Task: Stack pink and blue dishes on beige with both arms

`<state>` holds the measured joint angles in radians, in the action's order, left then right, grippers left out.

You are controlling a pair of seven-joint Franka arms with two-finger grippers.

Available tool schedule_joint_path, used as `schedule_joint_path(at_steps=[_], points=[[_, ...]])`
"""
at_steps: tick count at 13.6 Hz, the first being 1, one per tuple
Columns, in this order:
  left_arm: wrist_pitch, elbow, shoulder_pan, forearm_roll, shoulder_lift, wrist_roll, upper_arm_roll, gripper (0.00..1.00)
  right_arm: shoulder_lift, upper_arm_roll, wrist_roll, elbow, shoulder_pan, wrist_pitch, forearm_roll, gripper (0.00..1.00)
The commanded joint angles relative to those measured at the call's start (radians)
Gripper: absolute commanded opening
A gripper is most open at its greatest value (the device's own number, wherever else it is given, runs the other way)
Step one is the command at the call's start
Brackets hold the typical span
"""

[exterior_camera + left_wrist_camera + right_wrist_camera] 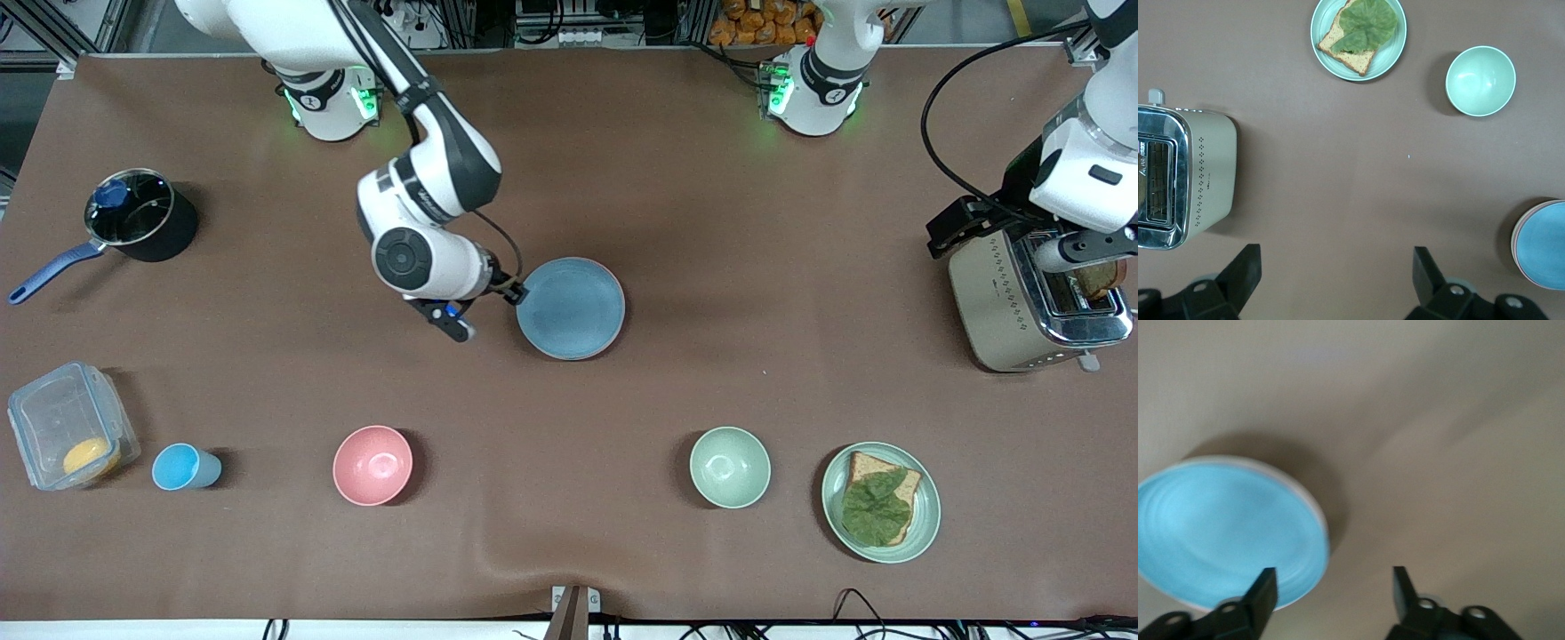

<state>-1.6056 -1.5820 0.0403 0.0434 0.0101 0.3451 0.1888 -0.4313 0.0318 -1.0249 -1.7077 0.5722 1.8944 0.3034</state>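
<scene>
**A:** Taking twelve o'clock as the robots' bases, the blue plate [570, 308] is sitting near the middle of the desk [711, 178], a touch toward twelve.

**B:** And the pink plate [608, 271] is showing only as a thin rim under it. I can't tell what's lying beneath that.

**A:** The right claw [510, 290] is hovering just at the stack's nine o'clock edge. Its fingers are spread apart and gripping nothing.

**B:** The left claw [1338, 257] is waiting up over the toaster [1031, 298] at three o'clock, also spread wide and carrying nothing.

**A:** Along the camera's edge, the pink bowl [372, 465] is resting at seven and the green bowl [730, 467] at five.

**B:** Just beside that, toward four, the green plate [925, 524] is carrying bread and a leaf.
</scene>
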Motion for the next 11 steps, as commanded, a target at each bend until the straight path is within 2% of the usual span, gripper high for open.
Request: schedule_joint_path(at_steps=[1,3,5,8,9,11], points=[[-0.005,-0.012,-0.003,-0.014,-0.008,-0.02,-0.003,1.0,0.088,-0.006,0.162,0.014,-0.101,-0.16,-0.116,1.0],[-0.004,-0.015,0.001,-0.01,-0.006,-0.02,-0.006,1.0,0.129,-0.004,0.357,0.034,-0.197,-0.248,-0.171,1.0],[-0.008,-0.018,0.012,-0.007,0.005,-0.02,-0.008,1.0,0.173,-0.006,0.638,0.043,-0.319,-0.259,-0.259,1.0],[0.004,-0.019,0.009,-0.007,0.001,-0.021,-0.003,1.0,0.187,-0.007,1.068,0.106,-0.522,-0.258,-0.277,1.0],[0.016,-0.022,0.009,-0.007,-0.005,-0.02,-0.002,1.0,0.192,-0.007,1.141,0.13,-0.55,-0.261,-0.279,1.0],[0.021,-0.016,0.01,-0.008,-0.018,-0.023,-0.002,1.0,0.245,-0.006,1.16,0.145,-0.554,-0.282,-0.29,1.0]])
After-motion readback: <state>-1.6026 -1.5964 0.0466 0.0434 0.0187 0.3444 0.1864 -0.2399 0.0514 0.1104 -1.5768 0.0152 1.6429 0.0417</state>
